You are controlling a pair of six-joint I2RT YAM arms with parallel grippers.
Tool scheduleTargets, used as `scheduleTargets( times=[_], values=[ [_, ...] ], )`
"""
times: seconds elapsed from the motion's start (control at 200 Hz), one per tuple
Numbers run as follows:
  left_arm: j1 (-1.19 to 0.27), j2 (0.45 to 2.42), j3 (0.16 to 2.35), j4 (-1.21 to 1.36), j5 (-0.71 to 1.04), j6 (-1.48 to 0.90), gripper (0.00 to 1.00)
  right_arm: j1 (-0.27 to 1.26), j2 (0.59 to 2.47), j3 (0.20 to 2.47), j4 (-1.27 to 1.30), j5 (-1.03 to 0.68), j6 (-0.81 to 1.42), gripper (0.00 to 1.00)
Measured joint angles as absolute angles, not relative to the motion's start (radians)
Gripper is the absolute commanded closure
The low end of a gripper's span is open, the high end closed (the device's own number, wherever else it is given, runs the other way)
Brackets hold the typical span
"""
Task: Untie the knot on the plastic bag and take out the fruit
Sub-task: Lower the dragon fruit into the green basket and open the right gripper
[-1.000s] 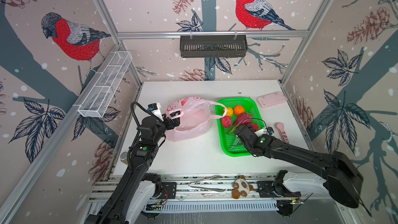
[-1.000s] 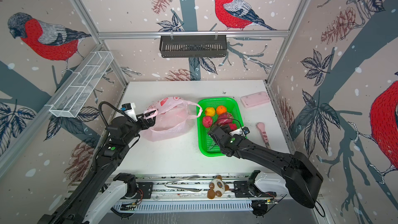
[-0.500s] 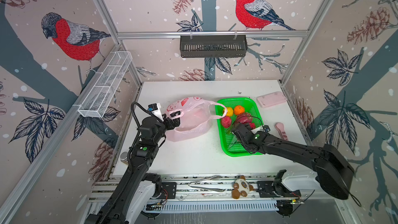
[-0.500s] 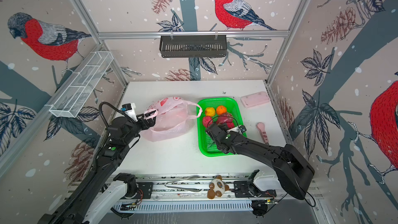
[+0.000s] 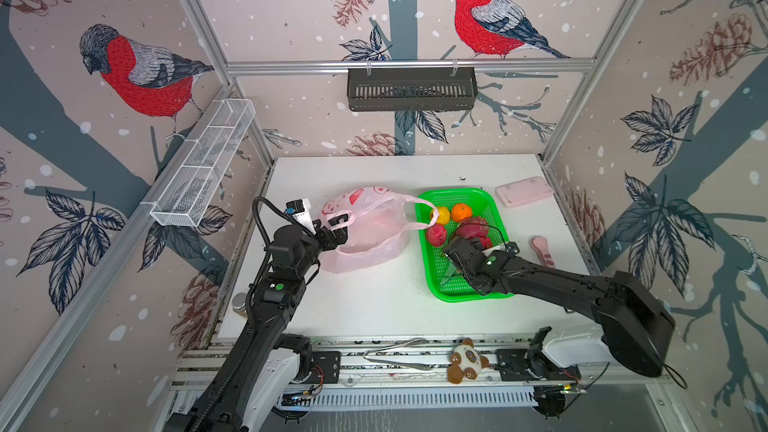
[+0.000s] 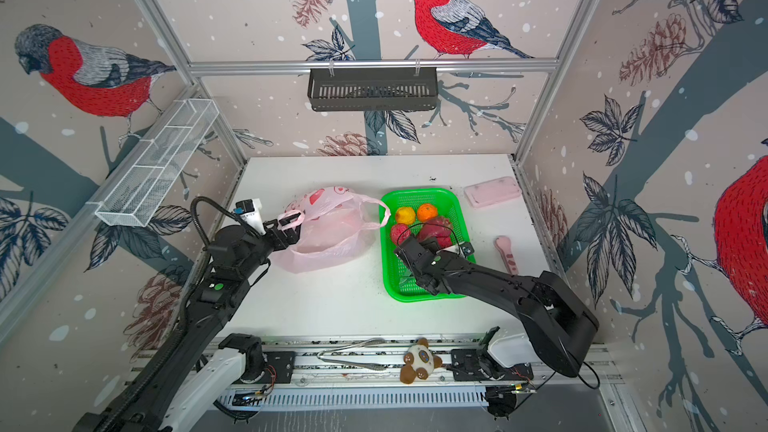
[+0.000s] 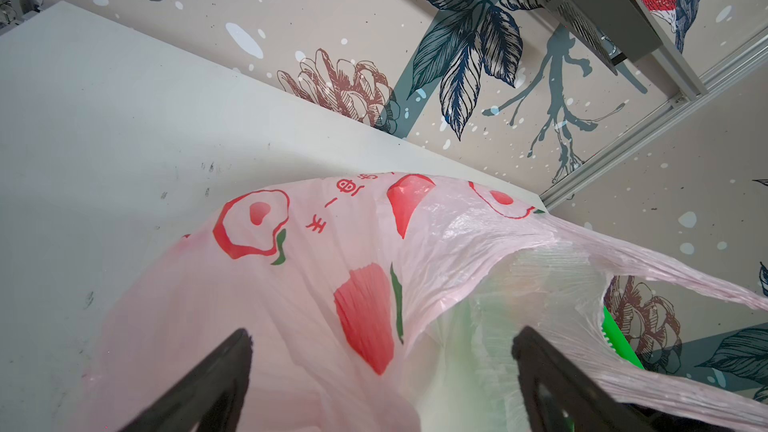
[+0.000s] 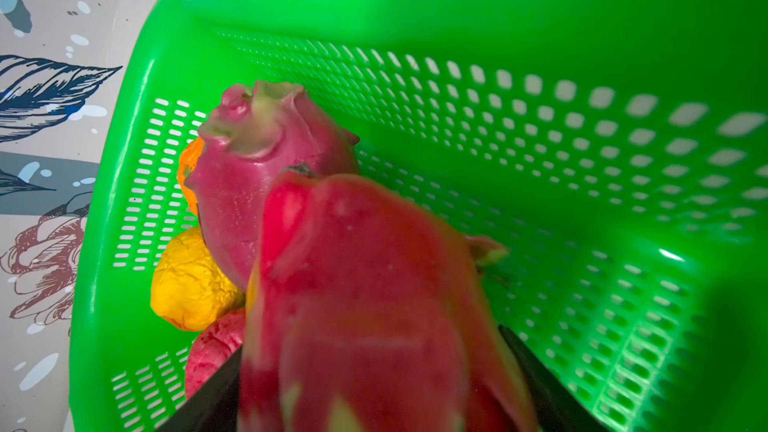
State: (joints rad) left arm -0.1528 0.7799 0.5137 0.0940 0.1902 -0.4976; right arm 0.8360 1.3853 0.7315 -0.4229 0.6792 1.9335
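Right wrist view: the right pincer [image 8: 374,351] grasps a dragon fruit [image 8: 365,284] over the green basket [image 8: 540,35], beside the other fruit [image 8: 195,280]; only its release seems left. The plastic bag [image 5: 365,243] lies untied, seemingly empty, on the surface [image 5: 374,309], the left pincer [image 5: 334,231] gaping at its rim.

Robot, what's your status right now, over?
Left end effector open at plastic bag mouth. Right end effector grips dragon fruit at green basket. Bag untied, nothing blocking.

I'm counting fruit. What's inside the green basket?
Yellow citrus, orange citrus, bumpy red ball, a dragon fruit, and a second dragon fruit in the right tool. The arm hides some basket floor.
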Motion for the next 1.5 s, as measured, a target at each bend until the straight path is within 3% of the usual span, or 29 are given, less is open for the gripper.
scheduleTargets(
  times=[0.485,0.751,1.501],
  values=[
    [-0.152,0.779,0.514,0.094,0.185,-0.497,0.02,0.817,1.422,0.749,-0.419,0.671,1.933,0.14],
    [-0.15,0.779,0.514,0.094,0.182,-0.497,0.02,0.817,1.425,0.768,-0.418,0.669,1.93,0.02],
    [-0.148,0.766,0.57,0.06,0.179,-0.491,0.02,0.88,1.334,0.802,-0.505,0.702,1.934,0.0]
  ],
)
